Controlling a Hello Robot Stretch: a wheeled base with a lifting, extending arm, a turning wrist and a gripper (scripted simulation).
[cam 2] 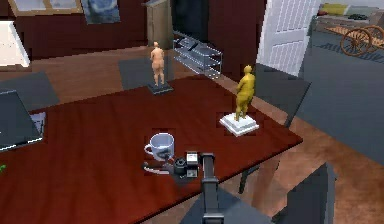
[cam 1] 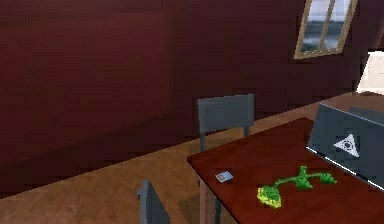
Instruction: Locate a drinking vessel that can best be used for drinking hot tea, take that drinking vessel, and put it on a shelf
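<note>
A white and grey mug with a handle on its left stands on the dark red-brown table, near the table's front edge in the arm side view. The gripper reaches in just below the mug, at the end of the dark arm that rises from the bottom edge. Since the mug stands on the table right behind the fingers, I cannot tell whether the gripper holds anything. A metal wire shelf rack stands on the floor beyond the table, by the far wall.
On the table stand a gold figure statue on a white base, an orange figure statue and a laptop. A green object and a small grey item lie nearby. Grey chairs ring the table. A white door stands beyond it.
</note>
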